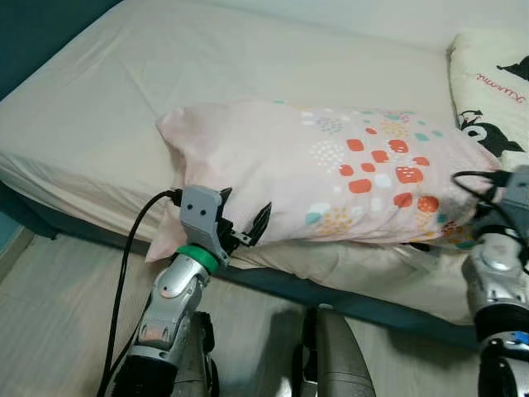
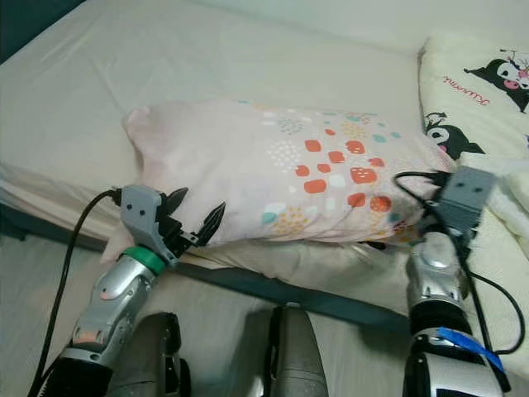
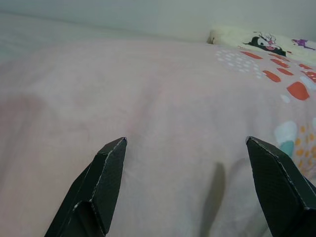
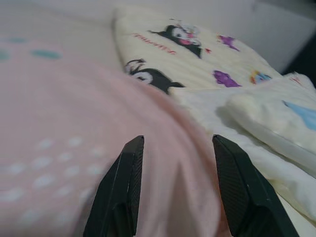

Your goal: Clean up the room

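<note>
A pink pillow (image 1: 322, 169) with orange and teal blotches lies across the near edge of the bed (image 1: 99, 91), filling the middle of the frame. The left pincer (image 1: 245, 222) sits at the pillow's lower left corner, fingers spread apart, tips against the fabric. Over at the right edge, the right pincer (image 4: 175, 190) is up at the pillow's other end, fingers apart too, pink cloth between them. A cartoon-print blanket (image 2: 479, 91) is bunched in the upper right.

My pillow (image 1: 331, 169) is soft matt cloth, pale pink with printed spots. The sheet (image 1: 124, 74) is smooth cream fabric. My fingers (image 3: 101, 190) look like matt, finely textured black plastic; my forearms (image 1: 169, 302) are glossy silver.
</note>
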Controlling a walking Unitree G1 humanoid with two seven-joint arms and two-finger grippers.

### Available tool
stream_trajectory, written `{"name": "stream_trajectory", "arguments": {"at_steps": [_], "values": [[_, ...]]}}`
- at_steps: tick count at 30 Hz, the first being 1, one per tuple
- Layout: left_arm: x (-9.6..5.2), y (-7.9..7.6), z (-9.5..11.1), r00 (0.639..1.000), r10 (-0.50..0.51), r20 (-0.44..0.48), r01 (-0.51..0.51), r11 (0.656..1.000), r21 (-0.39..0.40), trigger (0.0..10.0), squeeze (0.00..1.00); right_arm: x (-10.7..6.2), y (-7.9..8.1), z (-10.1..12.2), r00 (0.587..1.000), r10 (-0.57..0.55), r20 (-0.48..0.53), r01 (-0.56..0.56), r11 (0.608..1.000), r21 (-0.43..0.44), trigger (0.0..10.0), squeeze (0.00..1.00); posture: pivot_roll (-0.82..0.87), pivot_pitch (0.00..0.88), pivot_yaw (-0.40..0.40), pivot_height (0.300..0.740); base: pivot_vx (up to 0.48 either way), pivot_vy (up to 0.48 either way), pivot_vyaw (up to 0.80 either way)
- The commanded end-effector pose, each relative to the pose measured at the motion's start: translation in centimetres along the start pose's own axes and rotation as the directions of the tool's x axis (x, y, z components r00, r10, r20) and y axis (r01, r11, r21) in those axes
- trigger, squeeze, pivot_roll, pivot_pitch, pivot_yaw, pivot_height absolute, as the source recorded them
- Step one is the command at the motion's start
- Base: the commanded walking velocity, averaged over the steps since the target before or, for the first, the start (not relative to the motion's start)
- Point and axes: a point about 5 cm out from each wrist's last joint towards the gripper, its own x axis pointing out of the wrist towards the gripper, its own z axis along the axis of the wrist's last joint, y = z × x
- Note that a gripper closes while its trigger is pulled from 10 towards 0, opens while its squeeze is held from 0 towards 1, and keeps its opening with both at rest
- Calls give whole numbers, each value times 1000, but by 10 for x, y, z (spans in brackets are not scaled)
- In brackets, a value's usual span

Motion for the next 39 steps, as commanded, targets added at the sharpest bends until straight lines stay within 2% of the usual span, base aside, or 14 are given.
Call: {"name": "stream_trajectory", "arguments": {"at_steps": [1, 5, 10, 11, 12, 13, 18, 20, 26, 30, 31, 35, 37, 39], "values": [[-2, -2, -6, 1000, -9, -19, 8, 1000, -10, 10000, 0, -6, -1, -13, 999, 3, -47, -5, 999, -35, 10000, 0, 26, 130, -5, 618, 0, 0, 0], [-3, -1, -7, 1000, 4, -20, -4, 1000, -5, 10000, 0, -6, -11, -12, 996, -74, -38, 77, 993, 85, 10000, 0, 27, 124, -1, 618, 0, 0, 0], [-4, 29, -10, 968, 249, -38, -247, 968, 41, 10000, 0, -12, 30, 1, 962, 272, 37, -272, 923, 272, 10000, 0, 25, 120, 4, 618, 0, 0, 0], [-8, 50, -7, 928, 372, -12, -372, 928, 36, 10000, 0, -24, 55, 7, 891, 445, 91, -449, 833, 323, 10000, 0, 24, 122, 6, 618, 0, 0, 0], [-8, 50, -7, 928, 372, -12, -372, 928, 36, 10000, 0, -24, 55, 7, 891, 445, 91, -449, 833, 323, 10000, 0, 24, 122, 6, 618, 0, 0, 0], [-12, 65, -2, 891, 453, 19, -454, 891, 30, 10000, 0, -37, 74, 13, 811, 567, 142, -577, 736, 355, 10000, 0, 24, 122, 6, 618, 0, 0, 0], [-14, 82, 13, 862, 501, 78, -503, 864, 2, 10000, 0, -64, 101, 22, 668, 710, 221, -728, 563, 390, 10000, 0, 28, 124, 6, 618, 0, 0, 0], [-16, 94, 18, 844, 529, 82, -533, 846, 25, 10000, 0, -91, 121, 16, 550, 805, 224, -812, 452, 368, 10000, 0, 26, 123, 8, 618, 0, 0, 0], [-22, 106, 4, 857, 514, -19, -515, 857, -27, 10000, 0, -117, 132, 1, 462, 864, 201, -846, 363, 390, 10000, 0, 28, 128, 10, 618, 0, 0, 0], [-25, 108, -6, 883, 462, -85, -469, 875, -120, 10000, 0, -121, 130, -2, 480, 853, 204, -834, 372, 407, 10000, 0, 28, 129, 10, 618, 0, 0, 0], [-26, 108, -11, 892, 439, -106, -451, 874, -181, 10000, 1000, -120, 128, -3, 508, 836, 208, -814, 388, 432, 10000, 0, 27, 135, 3, 618, 0, 0, 0], [-26, 107, -24, 914, 385, -127, -401, 812, -423, 10000, 1000, -125, 120, 1, 531, 809, 251, -777, 348, 524, 10000, 0, 28, 141, 0, 618, 0, 0, 0], [-26, 107, -24, 914, 385, -127, -401, 812, -423, 10000, 1000, -125, 120, 1, 531, 809, 251, -777, 348, 524, 10000, 0, 28, 141, 0, 618, 0, 0, 0], [-23, 109, -29, 912, 390, -124, -391, 742, -545, 10000, 1000, -129, 113, 5, 533, 796, 286, -762, 305, 571, 10000, 0, 16, 149, 4, 618, 0, 0, 0]]}}
